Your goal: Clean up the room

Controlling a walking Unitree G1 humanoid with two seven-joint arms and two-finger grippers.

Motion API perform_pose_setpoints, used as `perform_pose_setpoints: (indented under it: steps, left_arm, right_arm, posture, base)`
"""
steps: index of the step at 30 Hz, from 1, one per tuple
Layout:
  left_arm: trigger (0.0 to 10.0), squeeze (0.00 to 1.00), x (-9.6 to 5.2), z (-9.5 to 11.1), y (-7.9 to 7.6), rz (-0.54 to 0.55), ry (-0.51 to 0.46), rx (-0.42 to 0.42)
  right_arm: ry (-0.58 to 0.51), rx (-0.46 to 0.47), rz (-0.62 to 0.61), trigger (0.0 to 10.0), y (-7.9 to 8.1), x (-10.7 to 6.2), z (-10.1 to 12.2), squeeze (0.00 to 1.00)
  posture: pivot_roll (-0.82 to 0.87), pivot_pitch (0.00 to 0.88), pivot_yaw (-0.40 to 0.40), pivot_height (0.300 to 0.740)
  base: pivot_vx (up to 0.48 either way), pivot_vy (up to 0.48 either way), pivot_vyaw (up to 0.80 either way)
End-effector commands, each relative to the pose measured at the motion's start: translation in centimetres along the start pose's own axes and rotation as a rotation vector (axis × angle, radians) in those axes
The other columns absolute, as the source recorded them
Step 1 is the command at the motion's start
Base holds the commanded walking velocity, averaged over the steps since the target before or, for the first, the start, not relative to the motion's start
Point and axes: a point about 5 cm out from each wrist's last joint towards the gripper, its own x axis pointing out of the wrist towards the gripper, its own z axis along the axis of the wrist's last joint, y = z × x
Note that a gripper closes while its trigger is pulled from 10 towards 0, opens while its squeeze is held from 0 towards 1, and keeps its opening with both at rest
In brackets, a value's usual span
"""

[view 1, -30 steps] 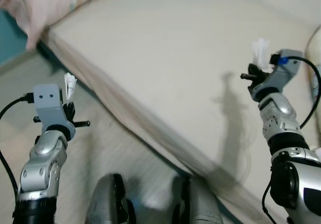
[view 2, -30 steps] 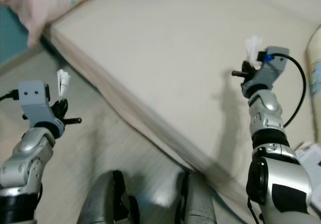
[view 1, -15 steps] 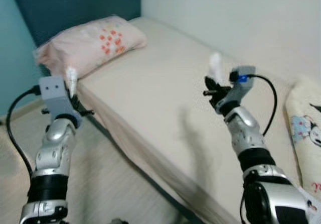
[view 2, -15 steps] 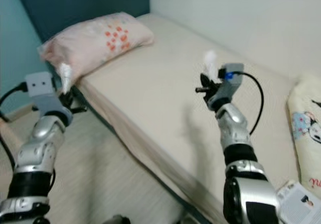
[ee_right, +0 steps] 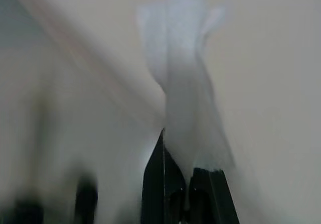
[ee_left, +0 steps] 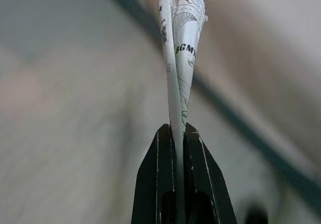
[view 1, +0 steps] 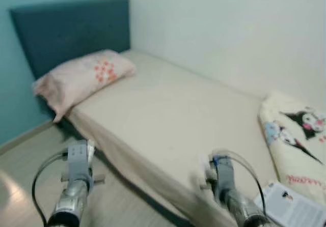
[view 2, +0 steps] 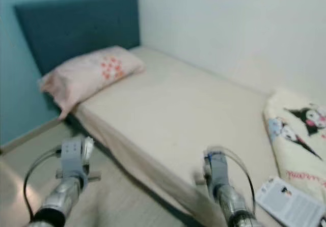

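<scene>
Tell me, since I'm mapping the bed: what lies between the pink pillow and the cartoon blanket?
In the left eye view, only bare beige mattress stretches between the pink pillow and the cartoon blanket.

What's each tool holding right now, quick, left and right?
Left tool: closed on a folded printed paper scrap.
Right tool: closed on a white tissue-like scrap; the view is blurred.
</scene>
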Motion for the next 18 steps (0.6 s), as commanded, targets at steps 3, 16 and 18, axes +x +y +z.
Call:
perform_pose_setpoints:
  steps: [3,16,18]
  left_arm:
    - [10.0,0.0,-0.9,-4.6,0.8,0.036,0.167,0.03]
    - [10.0,0.0,-5.3,-14.2,3.4,0.069,0.457,0.104]
    - [10.0,0.0,-5.3,-14.2,3.4,0.072,0.457,0.098]
  right_arm:
    - [0.046,0.008,-0.024,10.0,-0.4,-0.2,-1.2,0.0]
    - [0.202,-0.008,-0.031,10.0,-0.3,-1.7,-7.4,0.0]
    - [0.208,-0.017,-0.031,10.0,-0.4,-1.8,-7.5,0.0]
  posture:
    - [-0.03,0.0,-0.056,0.695]
    - [-0.05,0.0,-0.065,0.695]
    - [-0.05,0.0,-0.065,0.695]
  base:
    - [0.0,0.0,0.8]
    - [0.0,0.0,0.8]
    - [0.0,0.0,0.8]
